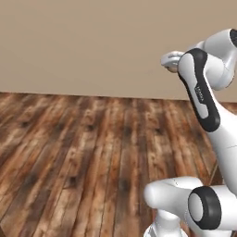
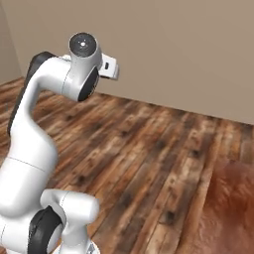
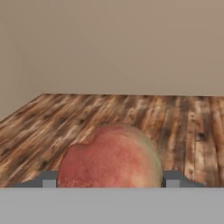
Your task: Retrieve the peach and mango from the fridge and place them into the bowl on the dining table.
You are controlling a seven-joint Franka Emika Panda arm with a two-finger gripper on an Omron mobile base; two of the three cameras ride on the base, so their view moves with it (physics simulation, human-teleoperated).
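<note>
- In the hand view, the peach [image 3: 109,157] sits between the two finger tips [image 3: 49,179], one on each side of it.
- The floor [image 3: 131,118] lies under the peach and runs on ahead of it.
- The wall [image 3: 113,43] stands behind the floor, far past the peach.
- In the left base view, the arm [image 1: 203,92] rises on the right, above the floor, in front of the wall.
- In the right base view, the arm stands on the left.

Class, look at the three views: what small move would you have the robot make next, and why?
Probably keep the gripper closed on the peach and drive on towards the dining table. The fruit sits between the fingers, while ahead lie just wooden floor and a bare wall, no bowl.
</note>
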